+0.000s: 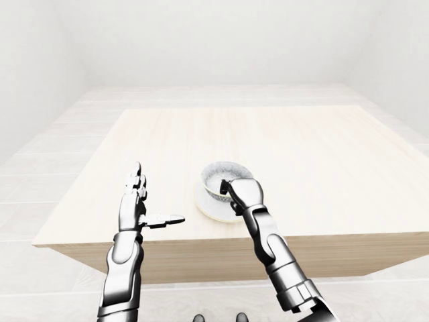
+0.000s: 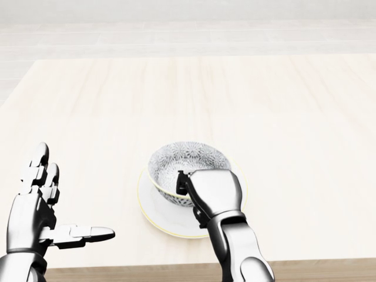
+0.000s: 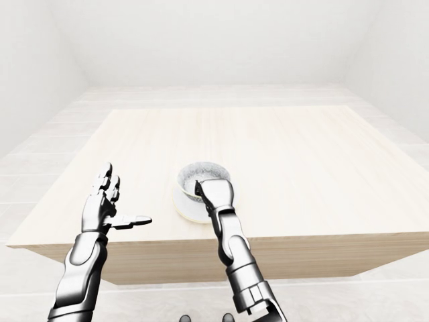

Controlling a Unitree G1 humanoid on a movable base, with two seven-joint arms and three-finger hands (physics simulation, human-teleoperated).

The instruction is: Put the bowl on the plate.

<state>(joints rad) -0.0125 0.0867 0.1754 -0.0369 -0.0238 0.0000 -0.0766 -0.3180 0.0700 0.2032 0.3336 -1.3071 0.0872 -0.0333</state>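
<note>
Bowl (image 2: 188, 160) upright — mouth up — on plate (image 2: 155, 210).

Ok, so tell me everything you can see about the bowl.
The bowl is round and ceramic-looking, white with a fine grey floral pattern inside and a thin yellow band on its outside. It is upright, empty, and sits within the white plate, near the table's lower edge in the head view. The right hand grips its lower-right rim, with a dark finger hooked inside.
</note>
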